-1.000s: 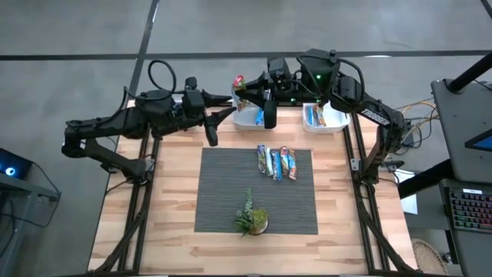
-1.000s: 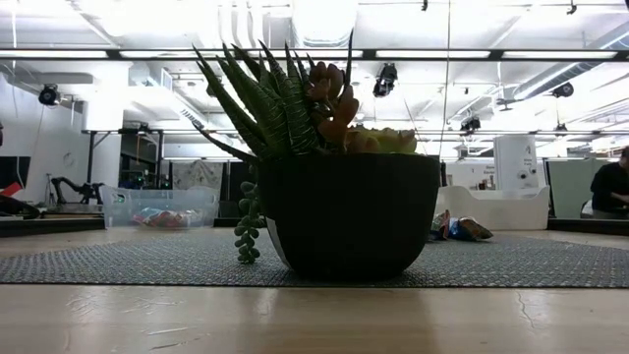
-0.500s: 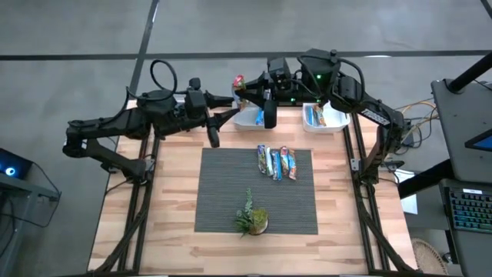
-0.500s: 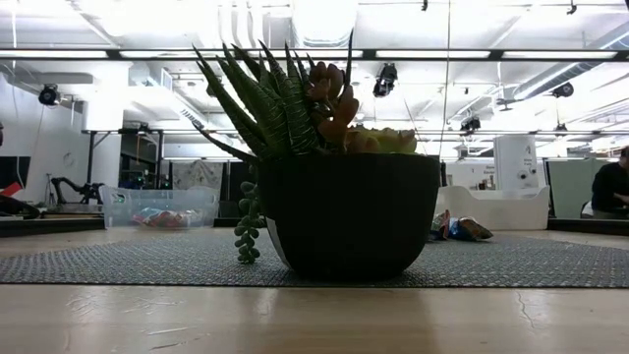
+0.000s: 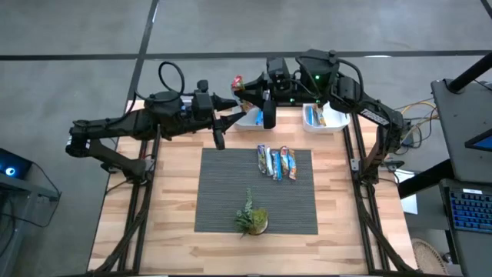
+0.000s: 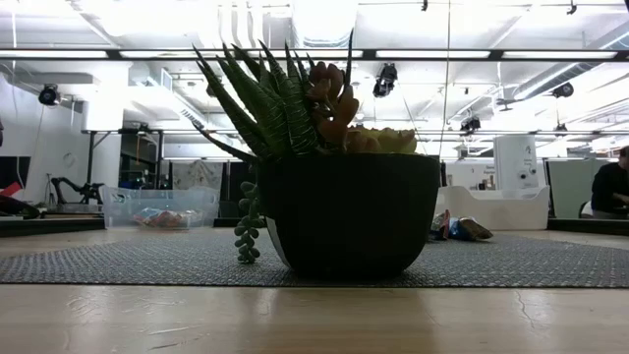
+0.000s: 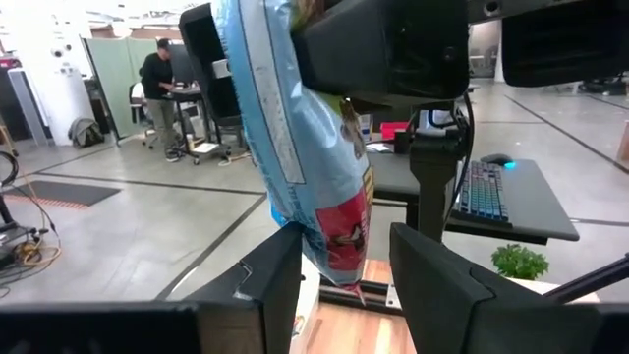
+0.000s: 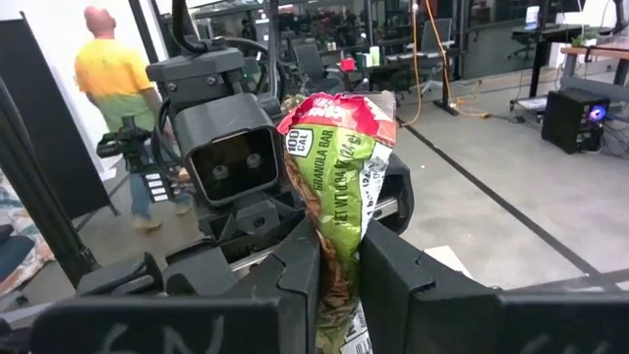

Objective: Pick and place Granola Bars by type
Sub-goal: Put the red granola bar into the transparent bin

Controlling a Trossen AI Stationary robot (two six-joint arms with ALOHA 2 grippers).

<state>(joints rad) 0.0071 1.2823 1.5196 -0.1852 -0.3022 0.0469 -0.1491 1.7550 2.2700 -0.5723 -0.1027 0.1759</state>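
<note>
Handover step in hand — granola bar (image 8: 334, 187) clamped in right tool (image 5: 244, 91), raised above worktop rear edge. Left tool (image 5: 237, 115) spread apart, bar end between fingers (image 7: 270, 285); next — closure required before release.

One slim granola bar in a shiny wrapper (image 8: 339, 187), green with a red top on one face and pale blue with a red patch on the other (image 7: 314, 167), is hanging upright in the air at about twelve o'clock over the table's far edge. Five more shiny multicoloured bars (image 5: 277, 162) are lying side by side, touching, on the grey mat at about one o'clock. Other wrapped bars (image 5: 315, 116) are resting farther out toward one o'clock.
</note>
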